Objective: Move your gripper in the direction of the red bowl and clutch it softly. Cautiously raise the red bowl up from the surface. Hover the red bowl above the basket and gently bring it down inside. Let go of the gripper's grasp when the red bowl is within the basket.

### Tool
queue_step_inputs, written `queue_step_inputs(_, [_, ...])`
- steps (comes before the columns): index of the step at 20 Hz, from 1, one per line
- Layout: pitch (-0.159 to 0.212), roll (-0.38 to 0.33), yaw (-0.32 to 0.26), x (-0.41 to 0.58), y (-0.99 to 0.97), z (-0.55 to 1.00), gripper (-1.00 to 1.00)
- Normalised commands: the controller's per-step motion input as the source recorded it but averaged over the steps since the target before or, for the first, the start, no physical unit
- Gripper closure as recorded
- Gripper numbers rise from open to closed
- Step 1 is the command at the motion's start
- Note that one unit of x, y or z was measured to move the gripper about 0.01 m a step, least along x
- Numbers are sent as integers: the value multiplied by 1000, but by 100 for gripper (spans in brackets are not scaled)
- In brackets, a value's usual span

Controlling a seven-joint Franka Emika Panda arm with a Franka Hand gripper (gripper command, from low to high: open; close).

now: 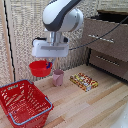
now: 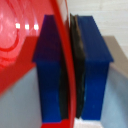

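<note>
The red bowl [image 1: 40, 68] hangs in the air, tilted, well above the wooden table. My gripper [image 1: 49, 64] is shut on the bowl's rim, under the white hand. In the wrist view the red bowl [image 2: 22, 45] fills one side, and its thin rim runs between the two blue fingers [image 2: 50, 75], which press it from both sides. The basket [image 1: 24, 102] stands on the table at the exterior view's lower left, below the bowl and a little toward the camera. Nothing lies in the part of the basket that shows.
A pink cup [image 1: 58, 77] stands on the table just beside the hanging bowl. A flat colourful box [image 1: 83, 81] lies to the exterior view's right of the cup. A dark drawer unit [image 1: 107, 42] stands at the right, with a cable running to the arm.
</note>
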Motion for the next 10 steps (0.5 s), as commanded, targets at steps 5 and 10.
queue_step_inputs(5, [-67,-36,-3,0,967,-135,100])
queue_step_inputs(10, [-99,-179,-1,46,614,-401,100])
